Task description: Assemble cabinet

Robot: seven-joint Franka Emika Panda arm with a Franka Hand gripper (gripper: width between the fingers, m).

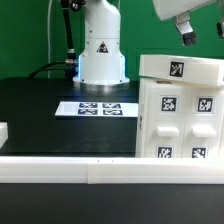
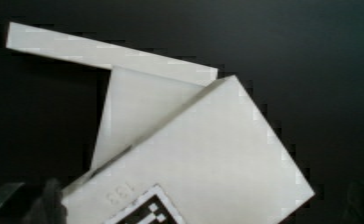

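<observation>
Exterior view, nearest first: a white rail [image 1: 70, 170] runs along the front edge of the table [image 1: 40, 110], with a small white block [image 1: 3, 131] at the exterior view's left just behind it. The cabinet [image 1: 180, 110], a large white box carrying black-and-white marker tags [image 1: 177, 69] on its front and upper faces, stands on the exterior view's right part of the table, just behind the rail; its interior is turned away, so any contents cannot be told. Left of the cabinet the black surface lies open up to the marker board [image 1: 100, 108], a flat white strip of tags lying near the middle of the table. Behind the board stands the white arm base [image 1: 100, 50], with dark cables and a green backdrop [image 1: 25, 30] beyond. The gripper [image 1: 186, 38] hangs above the cabinet at the exterior view's upper right, apart from its top; it is released. Wrist view: white cabinet panels [image 2: 197, 140] meet at an angle against the black table [image 2: 285, 40], with one tag [image 2: 152, 208] partly visible.
</observation>
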